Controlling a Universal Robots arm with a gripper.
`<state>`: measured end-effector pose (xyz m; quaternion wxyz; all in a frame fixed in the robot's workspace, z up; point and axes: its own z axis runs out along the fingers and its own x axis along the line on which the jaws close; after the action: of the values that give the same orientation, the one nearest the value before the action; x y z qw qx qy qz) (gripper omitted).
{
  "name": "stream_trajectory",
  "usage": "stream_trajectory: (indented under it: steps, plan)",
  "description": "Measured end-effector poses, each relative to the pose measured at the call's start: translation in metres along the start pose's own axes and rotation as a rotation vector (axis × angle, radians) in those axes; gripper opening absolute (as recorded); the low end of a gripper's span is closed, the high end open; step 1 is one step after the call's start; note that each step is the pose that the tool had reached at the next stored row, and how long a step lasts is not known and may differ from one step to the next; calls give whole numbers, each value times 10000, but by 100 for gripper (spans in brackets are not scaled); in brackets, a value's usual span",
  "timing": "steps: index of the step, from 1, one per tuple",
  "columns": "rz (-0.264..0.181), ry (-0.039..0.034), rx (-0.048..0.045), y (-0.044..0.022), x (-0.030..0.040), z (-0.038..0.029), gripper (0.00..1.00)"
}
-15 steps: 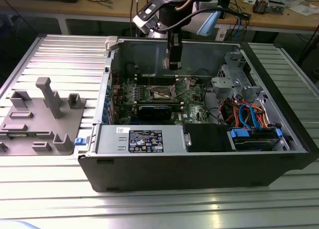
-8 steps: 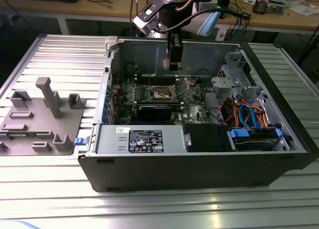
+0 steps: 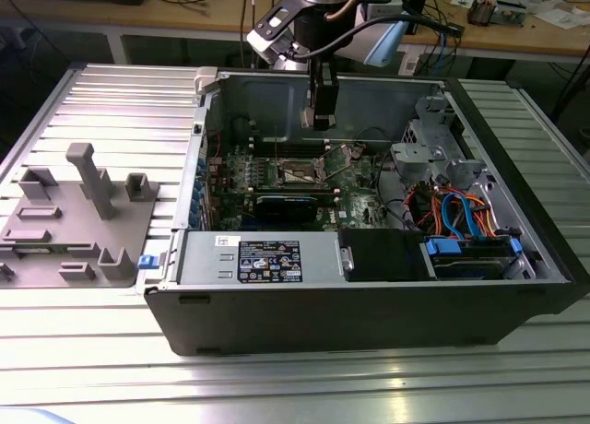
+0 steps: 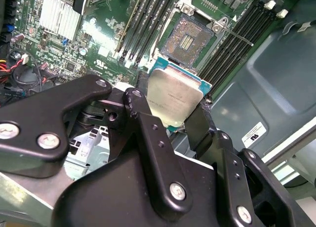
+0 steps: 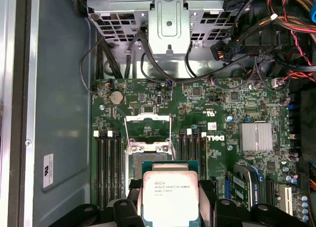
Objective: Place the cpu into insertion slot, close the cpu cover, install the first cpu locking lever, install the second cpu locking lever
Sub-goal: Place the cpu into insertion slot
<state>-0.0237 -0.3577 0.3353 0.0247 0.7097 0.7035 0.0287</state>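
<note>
Your pincer (image 3: 321,120) grips one cpu (image 5: 170,200) above the open case (image 3: 369,323); inside, one slot (image 4: 190,37) uncovered, cover (image 5: 148,119) raised.

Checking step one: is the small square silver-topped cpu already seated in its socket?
No, the gripper holds the cpu apart from the empty silver-rimmed insertion slot.

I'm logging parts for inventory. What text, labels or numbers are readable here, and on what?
Nothing can be quoted with confidence.
cpu: printed lines on its metal top, too small to read.
White sticker on the case wall: too small to read.
Label on the power-supply box: too small to read.
</note>
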Motion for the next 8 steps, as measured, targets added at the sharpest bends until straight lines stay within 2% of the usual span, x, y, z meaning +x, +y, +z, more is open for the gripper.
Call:
stream_trajectory:
  steps: [6,8]
  plan:
    - [0,-1,1,0,1,0,54]
    - [1,-3,6,-11,11,19,54]
